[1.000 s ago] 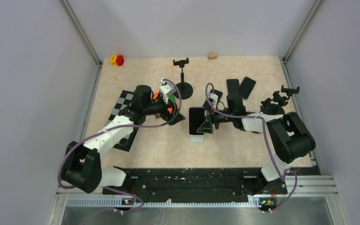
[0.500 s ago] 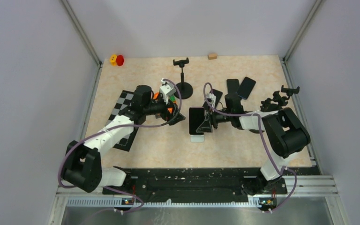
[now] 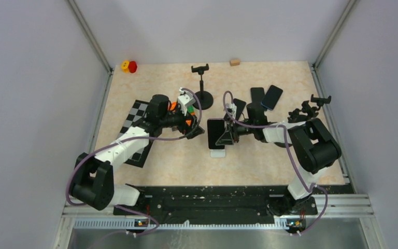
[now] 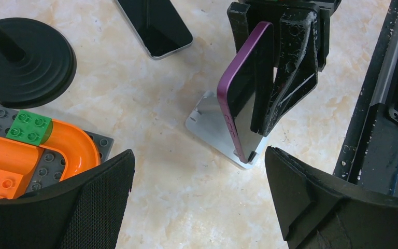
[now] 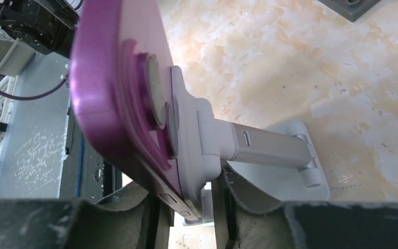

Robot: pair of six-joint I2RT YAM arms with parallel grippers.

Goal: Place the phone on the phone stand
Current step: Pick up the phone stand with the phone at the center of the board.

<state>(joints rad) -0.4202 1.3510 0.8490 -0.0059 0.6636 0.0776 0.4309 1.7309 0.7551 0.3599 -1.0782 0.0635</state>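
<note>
Phone (image 4: 242, 101) shifted left, seated on stand (image 4: 208, 127)

Overhead camera looks down; both close wrist cameras share the phone (image 4: 243, 98) (image 5: 114, 88).

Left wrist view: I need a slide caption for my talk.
Right gripper holds the purple phone upright against the silver stand; left gripper open nearby.

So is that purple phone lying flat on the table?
No, the purple phone stands upright, its lower edge resting on the silver stand.
</note>
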